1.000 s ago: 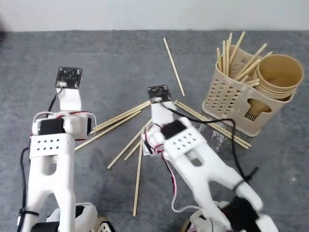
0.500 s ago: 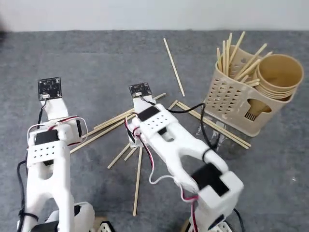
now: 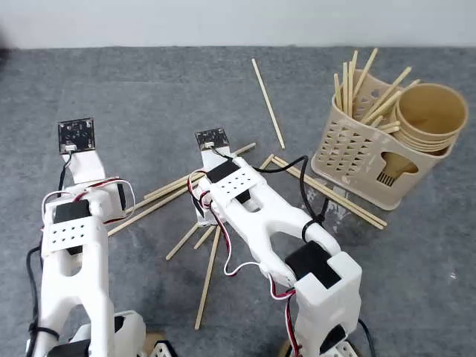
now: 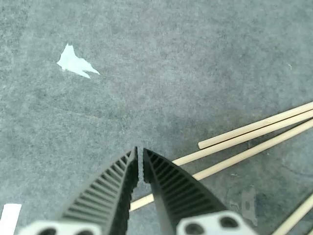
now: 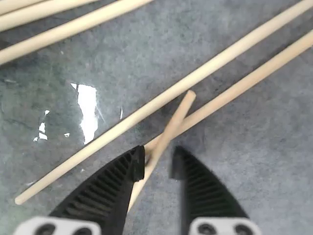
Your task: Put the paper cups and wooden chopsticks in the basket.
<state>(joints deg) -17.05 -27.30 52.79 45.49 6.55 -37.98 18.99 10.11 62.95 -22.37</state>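
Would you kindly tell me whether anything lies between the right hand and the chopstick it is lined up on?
Nothing visible does. The right hand is open, and the chopstick lies right between its jaws. That chopstick crosses a neighbouring chopstick just beyond, so closing may nudge that one too.

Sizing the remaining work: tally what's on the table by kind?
basket: 1
stack of paper cups: 1 (nested, cup count unclear)
loose chopsticks on the table: about 9, unsure where they overlap
chopsticks in the basket: about 7
Total: about 18, counting the stack as 1
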